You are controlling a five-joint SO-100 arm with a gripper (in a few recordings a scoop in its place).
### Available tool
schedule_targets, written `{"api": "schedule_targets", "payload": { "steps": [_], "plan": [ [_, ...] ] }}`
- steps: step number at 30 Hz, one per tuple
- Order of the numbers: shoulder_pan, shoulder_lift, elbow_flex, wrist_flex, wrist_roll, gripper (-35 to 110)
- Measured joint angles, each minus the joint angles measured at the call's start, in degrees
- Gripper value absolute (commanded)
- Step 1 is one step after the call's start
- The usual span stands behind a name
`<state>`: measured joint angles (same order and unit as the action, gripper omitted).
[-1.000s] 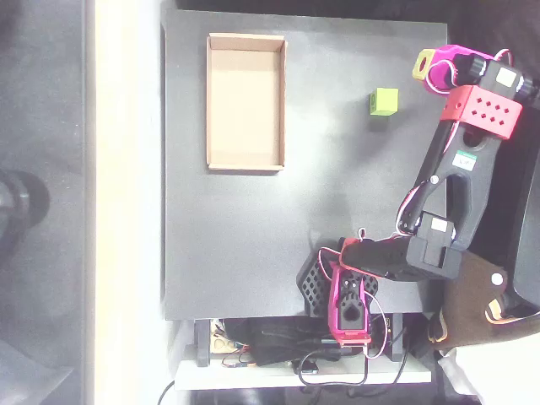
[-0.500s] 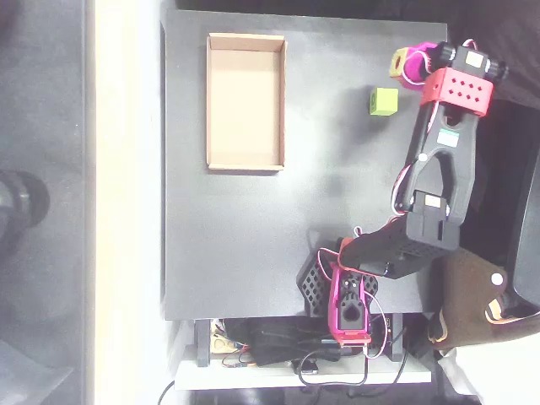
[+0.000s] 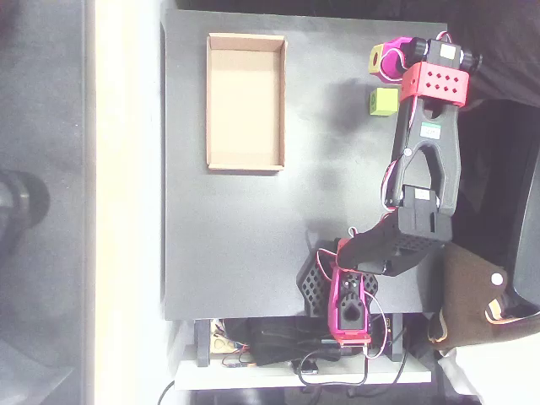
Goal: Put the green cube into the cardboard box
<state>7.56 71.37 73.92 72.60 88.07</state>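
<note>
One green cube (image 3: 382, 102) sits near the tabletop's (image 3: 228, 236) top right corner, and our hand (image 3: 377, 61) hovers just above it in the overhead view; we cannot tell its opening. The cardboard box (image 3: 245, 40) lies toward the top left corner.

Claw (image 3: 381, 61) fingertips too small to tell apart; green cube (image 3: 382, 102) right edge under arm.

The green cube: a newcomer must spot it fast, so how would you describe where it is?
In the overhead view, find the black table. The green cube sits near its upper right, right of the cardboard box. It is small and lime, just below the pink gripper.
</note>
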Motion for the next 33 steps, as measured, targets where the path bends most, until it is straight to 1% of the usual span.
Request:
{"api": "schedule_targets", "payload": {
  "steps": [8,33],
  "plan": [
    [-0.7,0.0,0.0,0.18,0.0,34],
    [0.0,0.09,11.6,0.09,0.0,34]
  ]
}}
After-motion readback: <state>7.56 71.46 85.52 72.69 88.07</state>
